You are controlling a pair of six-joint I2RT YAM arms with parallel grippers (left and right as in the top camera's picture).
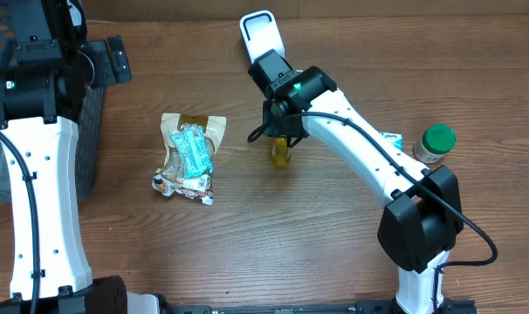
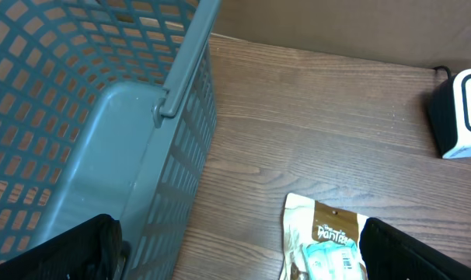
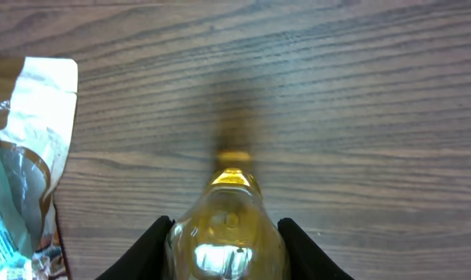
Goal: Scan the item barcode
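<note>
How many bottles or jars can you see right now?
2: a yellow bottle mid-table between the right fingers, and a green-lidded jar farther right, beside the right arm, which may hide more.

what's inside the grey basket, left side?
In the basket, left wrist view shows only mesh and grey plastic, no items. Lower part hides behind a finger of the left tool; overhead, the arm covers most.

Small clear bottle of yellow liquid, pinched in the right gripper, near the white scanner.
</note>
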